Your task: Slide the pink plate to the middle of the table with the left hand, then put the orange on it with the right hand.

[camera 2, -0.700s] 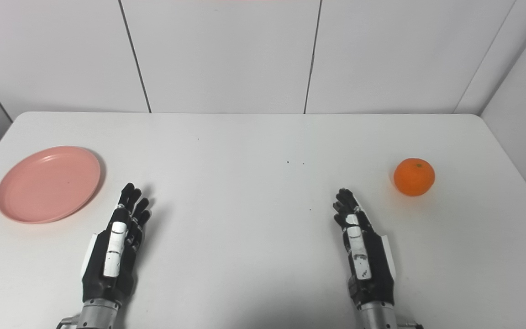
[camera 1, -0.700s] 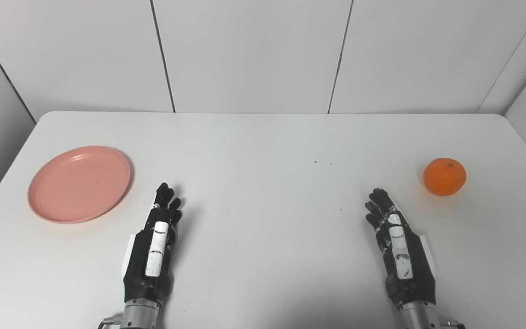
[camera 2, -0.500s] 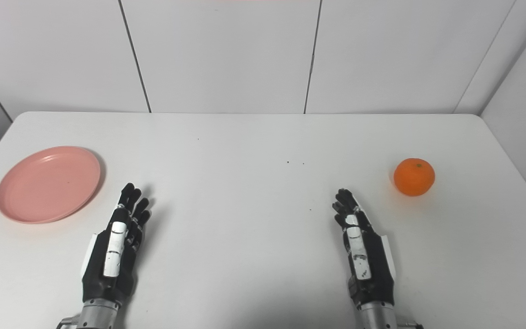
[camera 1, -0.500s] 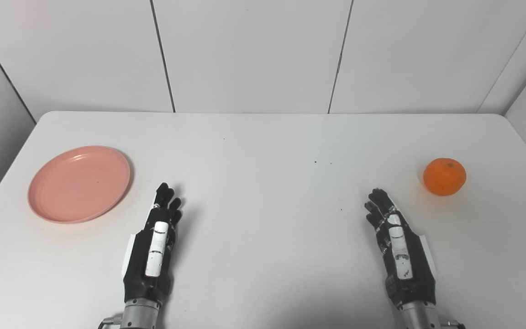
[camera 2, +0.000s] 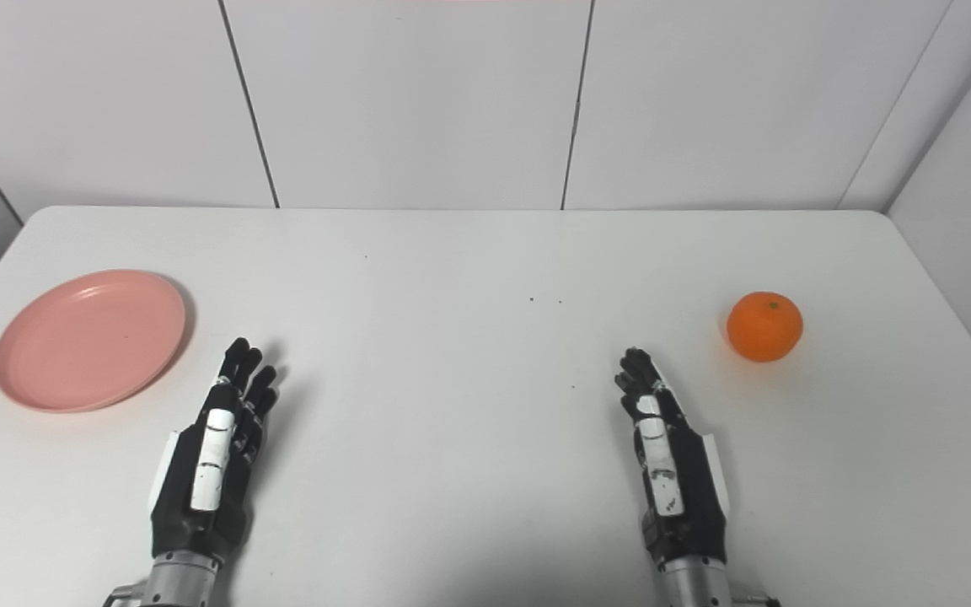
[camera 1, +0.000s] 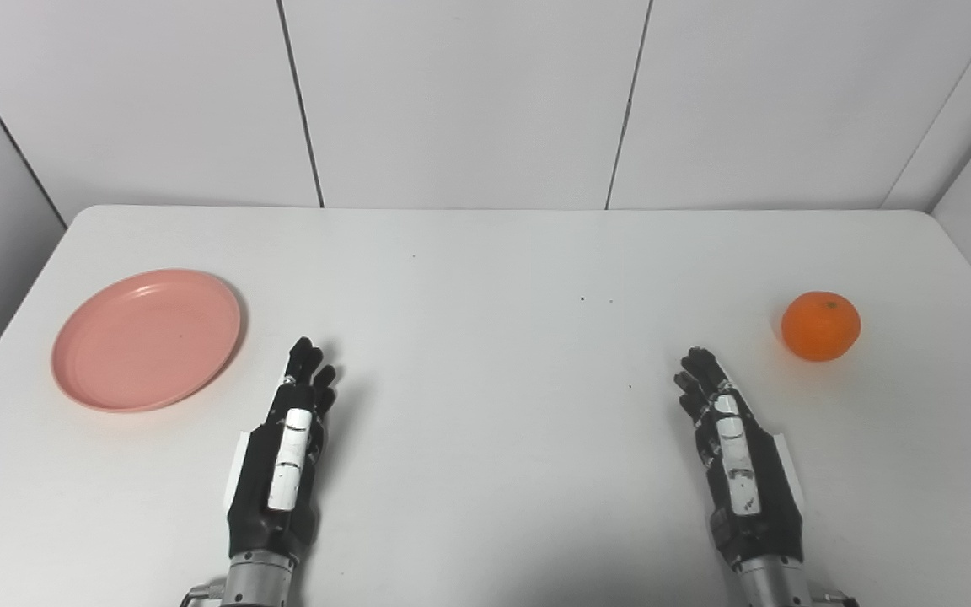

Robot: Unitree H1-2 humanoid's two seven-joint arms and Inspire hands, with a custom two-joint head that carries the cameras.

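Note:
The pink plate (camera 1: 147,339) lies flat at the left side of the white table (camera 1: 485,253), with nothing on it. An orange (camera 1: 820,325) sits at the right side. My left hand (camera 1: 281,451) rests near the front edge, to the right of and nearer than the plate, fingers stretched out, holding nothing. Over on the other side, my right hand (camera 1: 734,451) lies the same way, open, a short gap to the left of and nearer than the orange (camera 2: 764,326). Neither hand touches its object.
White wall panels close off the table at the back and on both sides. A few tiny dark specks (camera 1: 595,299) dot the tabletop near its middle.

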